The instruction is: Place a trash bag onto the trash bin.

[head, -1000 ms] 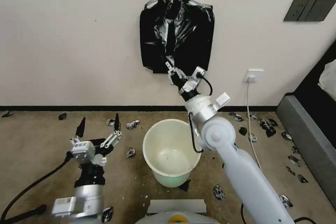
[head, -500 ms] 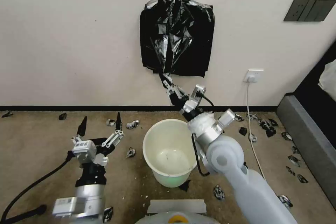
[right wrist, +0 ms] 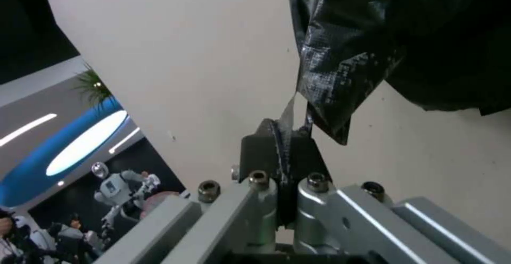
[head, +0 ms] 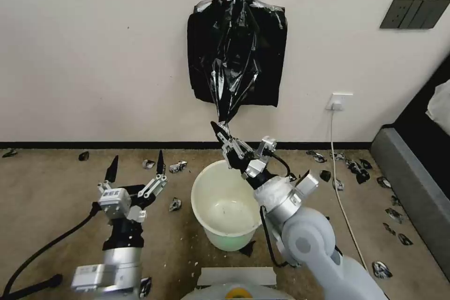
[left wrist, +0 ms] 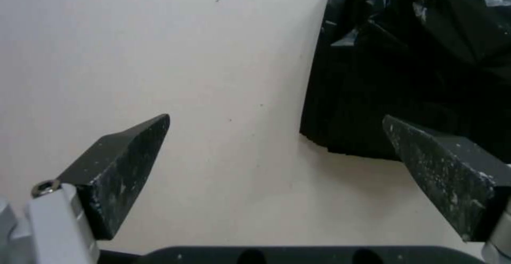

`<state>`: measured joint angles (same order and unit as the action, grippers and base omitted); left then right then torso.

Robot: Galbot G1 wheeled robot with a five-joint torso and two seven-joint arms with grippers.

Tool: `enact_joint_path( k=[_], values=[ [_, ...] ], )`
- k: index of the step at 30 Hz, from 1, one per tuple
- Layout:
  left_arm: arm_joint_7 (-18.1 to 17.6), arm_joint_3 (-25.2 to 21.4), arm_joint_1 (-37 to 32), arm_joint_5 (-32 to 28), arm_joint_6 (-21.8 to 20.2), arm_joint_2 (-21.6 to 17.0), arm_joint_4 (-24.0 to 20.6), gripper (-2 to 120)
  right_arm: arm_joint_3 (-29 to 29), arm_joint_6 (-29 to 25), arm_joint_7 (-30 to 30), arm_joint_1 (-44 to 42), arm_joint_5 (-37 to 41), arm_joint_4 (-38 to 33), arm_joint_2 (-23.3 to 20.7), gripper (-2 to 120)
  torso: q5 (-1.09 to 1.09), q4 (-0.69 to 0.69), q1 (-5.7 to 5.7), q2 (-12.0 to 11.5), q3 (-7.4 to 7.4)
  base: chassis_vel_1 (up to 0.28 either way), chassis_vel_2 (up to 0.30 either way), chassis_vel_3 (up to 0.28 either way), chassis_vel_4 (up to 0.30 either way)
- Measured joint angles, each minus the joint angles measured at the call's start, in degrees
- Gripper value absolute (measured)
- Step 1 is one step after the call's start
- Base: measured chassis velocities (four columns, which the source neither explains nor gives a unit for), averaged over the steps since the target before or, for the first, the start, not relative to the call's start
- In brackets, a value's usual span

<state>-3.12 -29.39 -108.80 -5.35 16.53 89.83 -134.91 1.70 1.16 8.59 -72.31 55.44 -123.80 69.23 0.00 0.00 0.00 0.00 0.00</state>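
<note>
Currently the step in hand looks like pulling one bag free: the right tool (head: 220,132), above the far rim of the trash bin (head: 200,183), is pinched tight on the lower tip of the trash bag (head: 234,65), which is drawn out into a taut cone from the bundle of black bags (head: 272,65) hanging on the wall (head: 93,47). Next, I judge, the bag must come fully off the bundle and be spread over the rim. The bin stands on the floor (head: 56,197), empty as far as I can see. The left tool (head: 135,169) hovers beside the bin, spread wide, holding nothing.
</note>
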Motion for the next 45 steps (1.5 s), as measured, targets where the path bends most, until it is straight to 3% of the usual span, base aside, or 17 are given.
enact_joint_path(
  k=[36, 45],
  values=[
    [0.0, 0.4, 1.3, -0.3, -0.3, -1.3, 0.6, 100, -0.6, -1.6, 1.1, -1.9, -2.8, 0.3, -1.9, 0, 0.0, 0.0, 0.0, 0.0, 0.0, 0.0, 0.0, 0.0, 0.0],
    [-0.5, 0.9, 2.4, -1.8, -1.8, -3.9, -0.9, 100, 0.7, -1.6, -3.5, 0.8, -1.2, -1.4, -1.3, 0, 0.0, 0.01, 0.0, 0.0, 0.0, 0.0, 0.0, 0.0, 0.0]
  ],
)
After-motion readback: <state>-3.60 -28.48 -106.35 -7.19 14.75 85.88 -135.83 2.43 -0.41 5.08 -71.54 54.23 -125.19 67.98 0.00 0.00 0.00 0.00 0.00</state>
